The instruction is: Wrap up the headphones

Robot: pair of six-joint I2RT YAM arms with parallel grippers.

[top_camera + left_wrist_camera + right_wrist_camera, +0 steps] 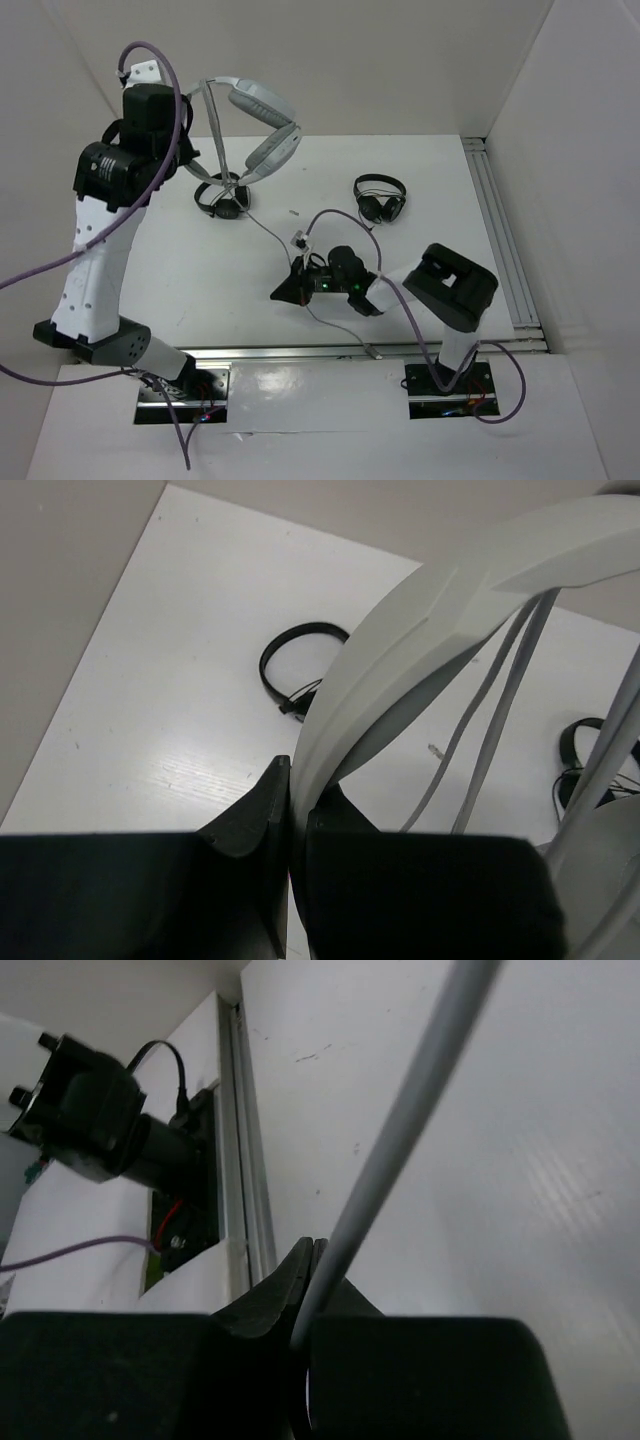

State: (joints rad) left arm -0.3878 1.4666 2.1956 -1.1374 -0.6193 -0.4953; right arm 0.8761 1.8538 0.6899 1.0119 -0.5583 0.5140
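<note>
The white headphones point(262, 105) hang in the air at the back left, one earcup point(275, 150) pointing down. My left gripper point(198, 92) is shut on the middle of the padded band point(420, 610), with its fingertips point(297, 780) pinching it. The thin grey cable point(265, 228) is wound around the headphones, and one strand leads away from them. It runs across the table to my right gripper point(283, 292), which sits low near the table's middle. In the right wrist view that gripper point(318, 1260) is shut on the cable point(400, 1130).
Two small black headphones lie on the table, one under the white pair point(222, 195) and one at the back right point(382, 198). Aluminium rails run along the near edge point(370, 350) and the right side point(500, 230). White walls enclose the table.
</note>
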